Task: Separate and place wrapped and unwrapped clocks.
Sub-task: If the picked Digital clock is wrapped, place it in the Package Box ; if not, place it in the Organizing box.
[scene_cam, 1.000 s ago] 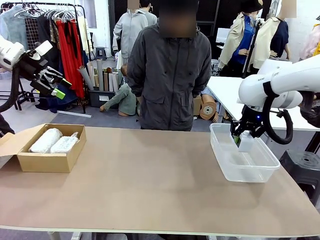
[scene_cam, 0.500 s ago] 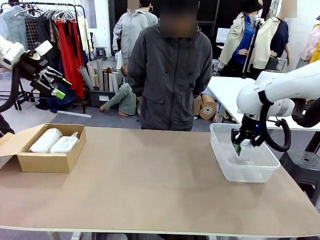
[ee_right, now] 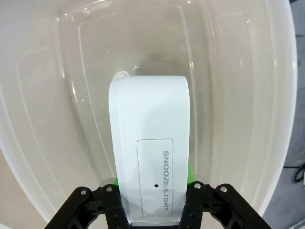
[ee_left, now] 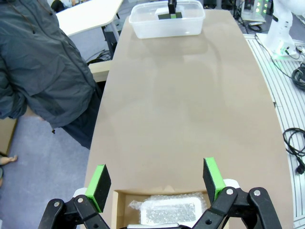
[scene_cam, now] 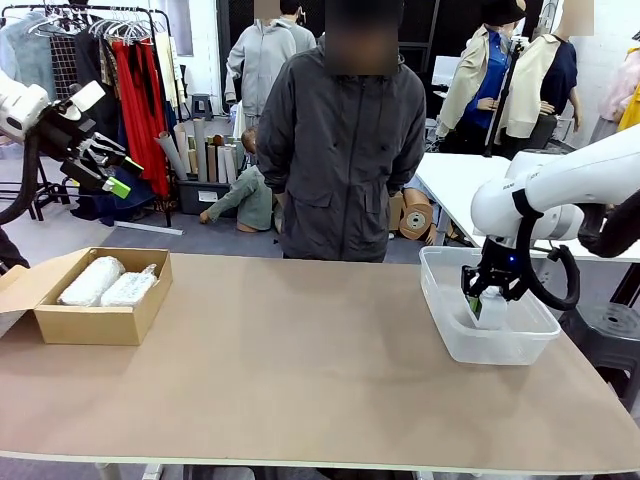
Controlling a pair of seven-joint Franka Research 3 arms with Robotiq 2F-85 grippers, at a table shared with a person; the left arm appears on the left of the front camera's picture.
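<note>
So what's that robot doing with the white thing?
The right claw is shut on a bare, smooth white rectangular clock and holds it down inside the clear plastic tub. Two white clocks bundled in crinkly plastic wrap lie in the brown cardboard box at the other end of the table. The left claw hangs open above that box. A person in a dark grey jacket stands watching.

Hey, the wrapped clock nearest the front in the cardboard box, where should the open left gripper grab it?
Grip the wrapped clock across its short width, coming straight down: the cardboard box walls block its sides, and it lies flat, top exposed.
</note>
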